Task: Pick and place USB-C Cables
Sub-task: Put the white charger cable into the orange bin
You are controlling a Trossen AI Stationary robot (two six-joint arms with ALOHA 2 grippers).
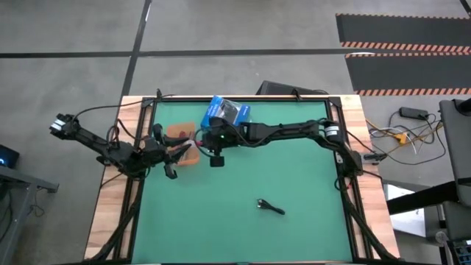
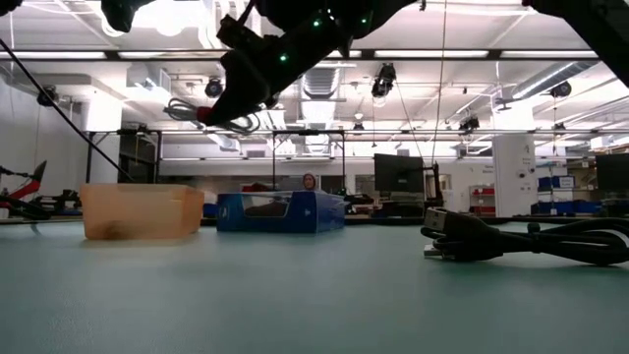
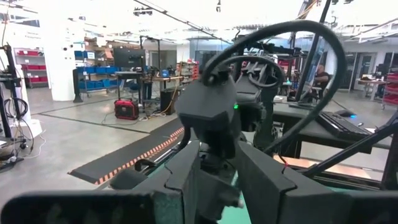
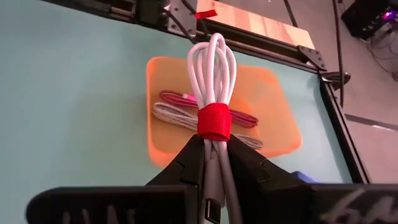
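My right gripper (image 4: 213,148) is shut on the white cable (image 4: 212,68) with a red tie. It hangs in the air over the flat orange-brown tray (image 4: 277,93); the low view shows it well above the tray (image 2: 142,211). The dark red cable (image 4: 180,98) and the grey braided cable (image 4: 174,115) lie side by side in the tray. The black cable (image 1: 271,207) lies on the green mat toward the near edge, also seen as the black cable (image 2: 521,236). My left gripper (image 1: 175,156) is open high over the tray and touches nothing. My right gripper pinches the coiled white cable between its two fingers just behind the red tie (image 4: 214,121). The looped end (image 4: 212,56) sticks out past the fingertips and the straight strands run back between them. The fingers come slanting down from the table's right. The cable is lifted clear.
A blue box (image 1: 228,112) with a black picture stands right of the tray near the far edge, also seen as the blue box (image 2: 280,211). The two grippers are close together at the tray. Open green mat (image 1: 243,184) spreads across the table's middle and right.
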